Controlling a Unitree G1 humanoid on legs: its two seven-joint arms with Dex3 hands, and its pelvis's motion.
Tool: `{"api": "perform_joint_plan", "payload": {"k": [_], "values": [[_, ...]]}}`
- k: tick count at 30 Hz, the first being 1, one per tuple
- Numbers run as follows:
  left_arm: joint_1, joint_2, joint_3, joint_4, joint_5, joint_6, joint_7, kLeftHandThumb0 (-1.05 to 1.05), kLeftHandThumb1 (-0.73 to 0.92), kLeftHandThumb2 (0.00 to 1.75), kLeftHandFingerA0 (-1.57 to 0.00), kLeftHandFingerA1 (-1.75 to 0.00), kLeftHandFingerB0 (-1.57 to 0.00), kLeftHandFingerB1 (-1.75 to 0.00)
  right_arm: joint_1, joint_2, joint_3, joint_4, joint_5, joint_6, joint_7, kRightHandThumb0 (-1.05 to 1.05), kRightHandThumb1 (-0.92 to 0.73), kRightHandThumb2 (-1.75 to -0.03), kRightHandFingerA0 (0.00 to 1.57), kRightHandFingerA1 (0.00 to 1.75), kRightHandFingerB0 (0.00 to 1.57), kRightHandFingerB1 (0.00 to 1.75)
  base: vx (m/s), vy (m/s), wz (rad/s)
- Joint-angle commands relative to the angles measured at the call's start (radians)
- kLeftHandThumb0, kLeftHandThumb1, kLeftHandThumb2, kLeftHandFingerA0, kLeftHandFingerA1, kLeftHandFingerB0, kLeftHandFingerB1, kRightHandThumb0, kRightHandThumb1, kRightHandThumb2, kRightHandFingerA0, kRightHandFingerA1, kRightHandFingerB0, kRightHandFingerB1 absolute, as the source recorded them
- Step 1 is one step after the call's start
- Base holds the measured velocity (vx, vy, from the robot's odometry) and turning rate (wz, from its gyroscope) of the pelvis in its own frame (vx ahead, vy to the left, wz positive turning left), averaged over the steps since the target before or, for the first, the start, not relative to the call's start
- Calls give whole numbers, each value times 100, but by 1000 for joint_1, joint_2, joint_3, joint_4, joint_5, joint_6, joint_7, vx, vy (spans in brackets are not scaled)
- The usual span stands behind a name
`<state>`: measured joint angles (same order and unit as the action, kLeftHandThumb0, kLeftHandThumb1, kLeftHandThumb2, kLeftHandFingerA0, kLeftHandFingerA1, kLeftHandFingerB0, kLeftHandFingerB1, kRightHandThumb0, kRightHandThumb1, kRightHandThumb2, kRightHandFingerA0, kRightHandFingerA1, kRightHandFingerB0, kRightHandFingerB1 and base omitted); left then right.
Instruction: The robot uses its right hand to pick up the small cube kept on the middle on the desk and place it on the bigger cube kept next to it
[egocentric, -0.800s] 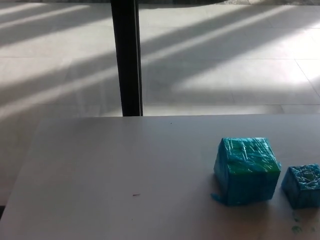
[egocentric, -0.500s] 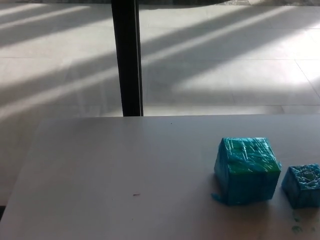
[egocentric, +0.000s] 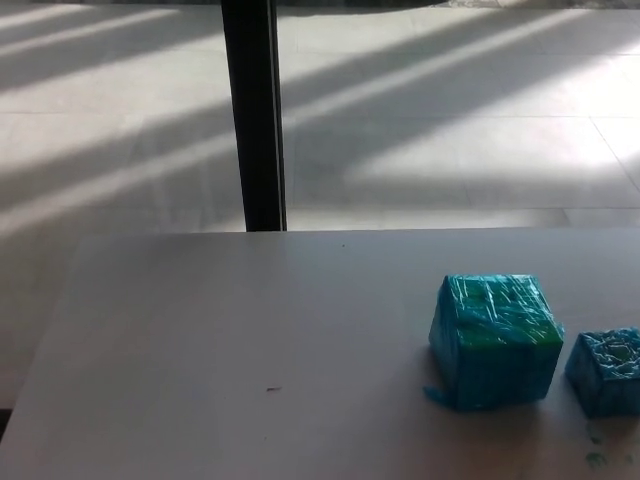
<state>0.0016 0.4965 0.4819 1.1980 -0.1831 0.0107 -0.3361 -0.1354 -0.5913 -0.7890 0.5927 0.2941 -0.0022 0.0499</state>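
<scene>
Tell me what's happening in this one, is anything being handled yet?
Nothing is being handled yet. No robot hand is in view. The bigger cube sits on the desk, with the small cube beside it at the right edge, apart from it. The stacking has not started.

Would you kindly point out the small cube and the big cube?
small cube (egocentric: 606, 372), head view, on its front face.
big cube (egocentric: 492, 340), head view, on its front face near the top edge.

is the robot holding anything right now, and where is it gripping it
Nothing is held. Neither hand is in view; the small cube sits on the desk beside the big cube, apart from it.
</scene>
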Motion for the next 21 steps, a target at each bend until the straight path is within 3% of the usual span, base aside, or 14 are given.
{"api": "perform_joint_plan", "payload": {"k": [1, 2, 3, 4, 9, 10, 14, 15, 17, 18, 19, 20, 21], "values": [[3, 23, 7, 13, -23, -3, -5, -87, 61, 99, -33, -49, -23, -44, -27, -6, 38, -257, 25, 171, -73, -67, -61, -58, 53, 77, 47, 52, 0, 0, 0], [4, 23, 4, 12, -20, -8, -9, -87, 78, 65, -39, -38, -28, -30, -27, 10, 53, -333, 41, 171, -56, -65, -59, -57, 59, 78, 52, 51, 0, 0, 0], [5, 24, 3, 12, -19, -10, -11, -87, 78, 65, -39, -38, -28, -30, -26, 17, 58, -367, 48, 173, -49, -65, -59, -57, 59, 78, 52, 51, 0, 0, 0], [6, 24, 3, 8, -19, -9, -11, -87, 78, 65, -40, -38, -28, -30, -20, 23, 84, -413, 41, 171, -33, -60, -62, -59, 48, 60, 45, 39, 0, 0, 0], [3, 27, 7, 9, -21, -6, -1, -86, 77, 64, -41, -37, -29, -31, 7, 30, 220, -603, -28, 185, -1, -56, -63, -59, 41, 53, 30, 34, 0, 0, 0], [-1, 29, 4, 14, -17, -3, 5, -86, 78, 64, -40, -37, -29, -30, 14, 22, 265, -642, -44, 199, 20, -52, -52, -76, 30, 55, 19, 42, 0, 0, 0], [1, 30, 6, 17, -18, -7, 0, -88, 77, 64, -41, -38, -30, -31, 45, 10, 363, -669, -118, 143, 55, -56, -52, -78, 22, 51, 12, 40, 0, 0, 0], [5, 31, 6, 13, -18, -8, 0, -86, 62, 99, -33, -49, -24, -44, 53, 3, 401, -666, -150, 126, 62, -60, -51, -79, 22, 50, 12, 40, 0, 0, 0], [9, 35, -6, 12, -5, -21, -4, -86, 62, 100, -33, -49, -24, -44, 59, -35, 493, -658, -208, 114, 109, -63, -51, -81, 18, 51, 6, 39, 0, 0, 0], [9, 34, -4, 11, -9, -16, -2, -87, 79, 65, -41, -38, -31, -31, 56, -40, 520, -651, -221, 116, 111, -66, -50, -81, 19, 51, 7, 39, 0, 0, 0], [8, 34, -3, 11, -9, -14, 2, -86, 62, 100, -33, -49, -24, -44, 52, -42, 543, -643, -226, 116, 114, -67, -49, -81, 21, 52, 9, 39, 0, 0, 0], [7, 34, -1, 11, -12, -11, 0, -85, 62, 99, -33, -49, -24, -44, 49, -43, 566, -632, -242, 103, 112, -70, -49, -83, 22, 52, 9, 40, 0, 0, 0], [6, 32, 5, 10, -19, -7, 1, -86, 77, 64, -41, -38, -30, -31, 46, -50, 591, -614, -260, 87, 114, -71, -50, -84, 22, 52, 9, 40, 0, 0, 0]]}}
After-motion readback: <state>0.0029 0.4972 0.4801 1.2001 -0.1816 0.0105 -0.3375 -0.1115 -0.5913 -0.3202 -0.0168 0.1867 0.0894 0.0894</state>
